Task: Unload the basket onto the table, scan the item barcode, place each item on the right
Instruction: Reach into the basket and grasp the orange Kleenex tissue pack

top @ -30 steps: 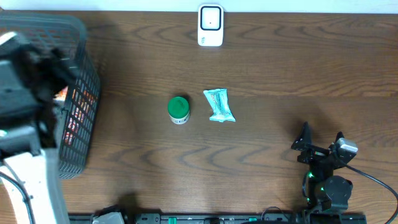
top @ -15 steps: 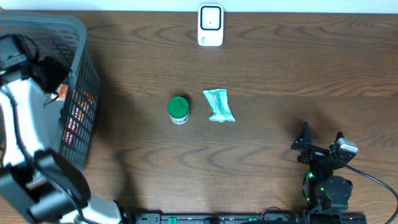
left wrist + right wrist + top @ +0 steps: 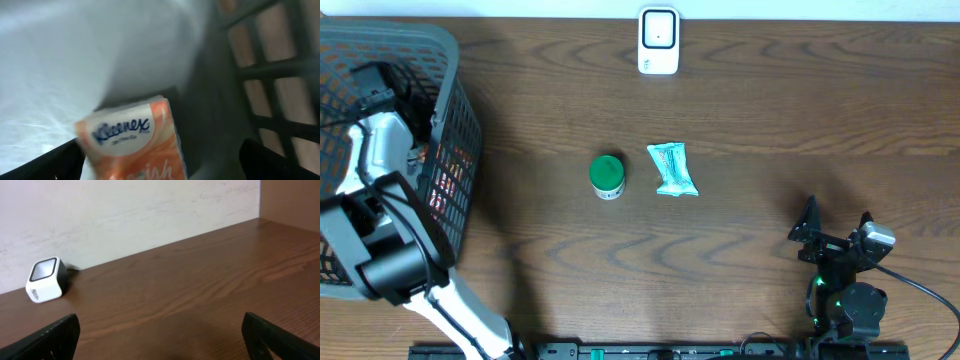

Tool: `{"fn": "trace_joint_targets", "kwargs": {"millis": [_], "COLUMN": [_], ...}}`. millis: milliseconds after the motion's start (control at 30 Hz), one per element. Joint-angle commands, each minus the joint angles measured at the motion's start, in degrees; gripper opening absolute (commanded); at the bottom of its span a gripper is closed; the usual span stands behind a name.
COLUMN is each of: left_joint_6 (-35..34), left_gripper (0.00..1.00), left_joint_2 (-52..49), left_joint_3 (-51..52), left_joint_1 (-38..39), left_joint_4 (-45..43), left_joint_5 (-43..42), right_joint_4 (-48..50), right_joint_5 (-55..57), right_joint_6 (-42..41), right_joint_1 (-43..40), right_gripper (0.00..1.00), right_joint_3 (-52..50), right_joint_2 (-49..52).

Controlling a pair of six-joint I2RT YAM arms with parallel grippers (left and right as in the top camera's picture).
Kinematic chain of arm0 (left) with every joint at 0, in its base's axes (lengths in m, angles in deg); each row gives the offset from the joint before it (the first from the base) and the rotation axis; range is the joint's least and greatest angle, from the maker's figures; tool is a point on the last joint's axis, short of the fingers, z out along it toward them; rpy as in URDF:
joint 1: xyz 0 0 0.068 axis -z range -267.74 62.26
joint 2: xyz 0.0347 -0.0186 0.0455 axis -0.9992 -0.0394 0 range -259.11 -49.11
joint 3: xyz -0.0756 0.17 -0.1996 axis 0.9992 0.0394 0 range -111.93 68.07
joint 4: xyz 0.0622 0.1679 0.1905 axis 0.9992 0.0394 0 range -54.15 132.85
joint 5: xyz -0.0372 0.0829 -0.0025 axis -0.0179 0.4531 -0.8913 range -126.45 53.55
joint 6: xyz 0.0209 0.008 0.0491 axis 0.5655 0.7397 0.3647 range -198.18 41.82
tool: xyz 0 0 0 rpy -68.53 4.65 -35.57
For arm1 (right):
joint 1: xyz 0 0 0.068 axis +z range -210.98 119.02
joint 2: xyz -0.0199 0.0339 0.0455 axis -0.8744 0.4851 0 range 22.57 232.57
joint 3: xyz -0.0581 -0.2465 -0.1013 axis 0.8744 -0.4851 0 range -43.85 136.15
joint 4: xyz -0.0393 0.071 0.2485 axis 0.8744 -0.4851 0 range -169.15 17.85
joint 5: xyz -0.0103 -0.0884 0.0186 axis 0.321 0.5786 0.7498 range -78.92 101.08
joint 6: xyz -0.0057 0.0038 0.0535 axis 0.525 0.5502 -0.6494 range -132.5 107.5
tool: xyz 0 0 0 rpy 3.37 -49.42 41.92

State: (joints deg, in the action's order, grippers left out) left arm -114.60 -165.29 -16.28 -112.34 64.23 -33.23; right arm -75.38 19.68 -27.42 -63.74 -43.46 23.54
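From above: dark mesh basket (image 3: 450, 60) at the far left of the worktop (image 3: 770, 120). Left arm bent over the rim, left claw (image 3: 382, 85) down inside the basket, its spread hard to read from here among the mesh. Scanner (image 3: 658, 41) at the back edge, near the middle, face up. Green-lidded jar (image 3: 607, 175) and crumpled teal packet (image 3: 673, 169) just beside each other mid-worktop, apart, well clear of both arms. Right claw (image 3: 838, 222) low at the front right, fingers spread wide, pinching nothing.

From the left wrist: blurred. Kleenex pack (image 3: 132, 140), orange and white, lying inside the basket against its grey wall (image 3: 270, 85), brand label facing the camera. Dark fingertips (image 3: 50, 160) in the two bottom corners, far apart; claw spread, pack lying between the tips, whether touched or not impossible to tell. Pale, smeared surface filling the upper left.

From the right wrist: claw (image 3: 160, 340) wide open over bare wood (image 3: 190, 295), holding nothing. Scanner (image 3: 45, 279) far off at the left, close by the pale wall (image 3: 125, 205).
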Motion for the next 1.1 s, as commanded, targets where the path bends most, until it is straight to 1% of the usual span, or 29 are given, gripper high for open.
{"fn": "trace_joint_targets", "kwargs": {"millis": [0, 200, 267, 333, 400, 467, 533, 567, 667, 767, 967, 1067], "left_joint_6": [-3.37, -3.32, -3.3, -3.15, -3.08, -3.08, -3.06, -2.93, -1.49, -0.44, 0.83, 0.79], "left_gripper": [0.98, 0.99, 0.88, 0.81, 0.72, 0.68, 0.67, 0.67, 0.61, 0.57, 0.57, 0.54], "left_joint_2": [-2.86, -5.73, -5.66, -5.38, -4.87, -3.82, -2.23, -0.9, 3.63, 9.97, 25.35, 30.8], "left_joint_3": [-0.26, -0.26, -0.26, -0.26, -0.26, -0.26, -0.26, -0.26, -0.26, -0.26, -0.26, -0.26], "left_joint_1": [0.74, 0.94, 0.9, 0.9, 0.87, 0.76, 0.5, 0.28, -0.44, -1.49, -3.76, -4.37], "left_joint_4": [-0.24, 0.07, 0.92, 1.6, 2.67, 3.96, 5.22, 5.92, 7.43, 9.01, 11.76, 12.79], "left_joint_5": [0.83, 0.44, 0.48, 0.46, 0.48, 0.48, 0.5, 0.5, 0.52, 1.03, 2.19, 2.43], "right_joint_4": [-0.22, -0.22, -0.22, -0.22, -0.22, -0.22, -0.22, -0.22, -0.22, -0.22, -0.22, -0.22], "right_joint_5": [0.11, 0.11, 0.11, 0.11, 0.11, 0.11, 0.11, 0.11, 0.11, 0.11, 0.11, 0.11], "right_joint_6": [-0.72, -0.72, -0.72, -0.72, -0.72, -0.72, -0.72, -0.72, -0.72, -0.72, -0.72, -0.72], "right_joint_1": [-0.2, -0.2, -0.2, -0.2, -0.2, -0.2, -0.2, -0.2, -0.2, -0.2, -0.2, -0.2], "right_gripper": [0.99, 0.99, 0.99, 0.99, 0.99, 0.99, 0.99, 0.99, 0.99, 0.99, 0.99, 0.99], "right_joint_3": [-0.07, -0.07, -0.07, -0.07, -0.07, -0.07, -0.07, -0.07, -0.07, -0.07, -0.07, -0.07], "right_joint_2": [-0.33, -0.33, -0.33, -0.33, -0.33, -0.33, -0.33, -0.33, -0.33, -0.33, -0.33, -0.33]}}
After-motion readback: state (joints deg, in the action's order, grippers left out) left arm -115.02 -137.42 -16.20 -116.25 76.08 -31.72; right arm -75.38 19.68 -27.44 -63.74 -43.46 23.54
